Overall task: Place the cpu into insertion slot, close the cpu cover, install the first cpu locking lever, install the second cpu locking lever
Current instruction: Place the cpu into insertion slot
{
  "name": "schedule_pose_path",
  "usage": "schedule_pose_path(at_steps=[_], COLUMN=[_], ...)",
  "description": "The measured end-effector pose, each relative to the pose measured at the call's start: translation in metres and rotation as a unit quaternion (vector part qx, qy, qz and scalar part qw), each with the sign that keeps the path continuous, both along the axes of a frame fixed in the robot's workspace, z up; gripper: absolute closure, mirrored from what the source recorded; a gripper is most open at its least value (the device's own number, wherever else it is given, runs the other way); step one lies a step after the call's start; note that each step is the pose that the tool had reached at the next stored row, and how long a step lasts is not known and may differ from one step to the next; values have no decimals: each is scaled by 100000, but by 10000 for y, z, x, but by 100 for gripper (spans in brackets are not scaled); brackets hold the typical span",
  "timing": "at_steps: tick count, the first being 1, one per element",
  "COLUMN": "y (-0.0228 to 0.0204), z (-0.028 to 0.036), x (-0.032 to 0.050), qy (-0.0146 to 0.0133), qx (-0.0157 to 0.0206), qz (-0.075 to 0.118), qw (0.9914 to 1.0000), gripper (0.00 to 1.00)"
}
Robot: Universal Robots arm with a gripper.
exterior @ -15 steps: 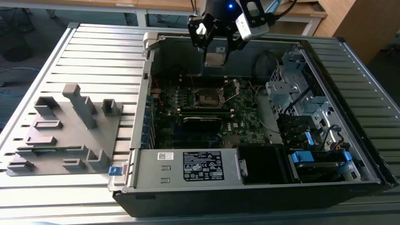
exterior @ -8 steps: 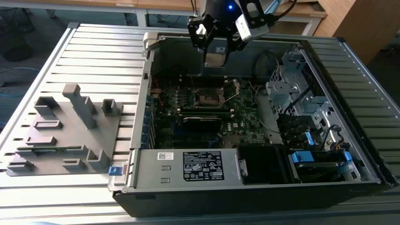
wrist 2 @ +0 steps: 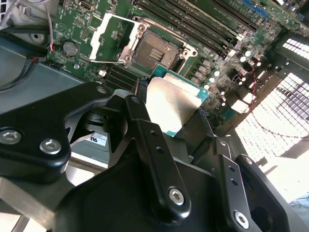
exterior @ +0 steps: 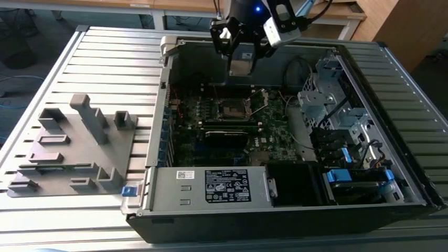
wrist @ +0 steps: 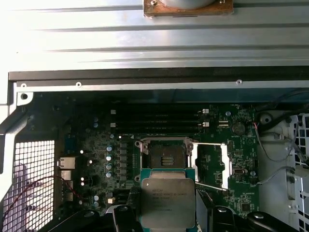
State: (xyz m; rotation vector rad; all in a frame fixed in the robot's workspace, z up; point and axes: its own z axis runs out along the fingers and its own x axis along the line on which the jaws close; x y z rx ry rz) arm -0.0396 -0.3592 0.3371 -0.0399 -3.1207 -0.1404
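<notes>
My gripper [exterior: 242, 62] hangs above the open computer case, shut on the cpu [exterior: 240, 67]. In both wrist views the cpu [wrist 2: 171, 104] [wrist: 167, 202] shows its dull silver top and green edge between the black fingers [wrist 2: 145, 130]. The insertion slot [exterior: 231, 109] [wrist 2: 157, 50] [wrist: 165, 155] lies open and bare on the motherboard, a short way below and ahead of the held chip. The cpu cover [exterior: 259, 101] [wrist 2: 110, 41] [wrist: 212, 166] is swung up and back beside the slot. A thin lever wire [wrist: 210, 186] sticks out by the cover.
A labelled metal power supply box [exterior: 210, 186] fills the case's near side. A drive cage with blue tabs [exterior: 350, 173] stands at the exterior view's right. Long memory slots [wrist 2: 203, 24] run beside the socket. A grey fixture tray [exterior: 70, 152] rests on the slatted table [exterior: 105, 63].
</notes>
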Motion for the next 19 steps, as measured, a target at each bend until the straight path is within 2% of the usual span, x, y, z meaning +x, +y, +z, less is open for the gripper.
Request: schedule_pose_path(at_steps=[6,19], y=[0,0], z=[-82,-119], x=[0,-1], qy=[-4,-28], qx=[-12,-5], qz=[-2,-2], qw=[100000,100000], gripper=[46,46])
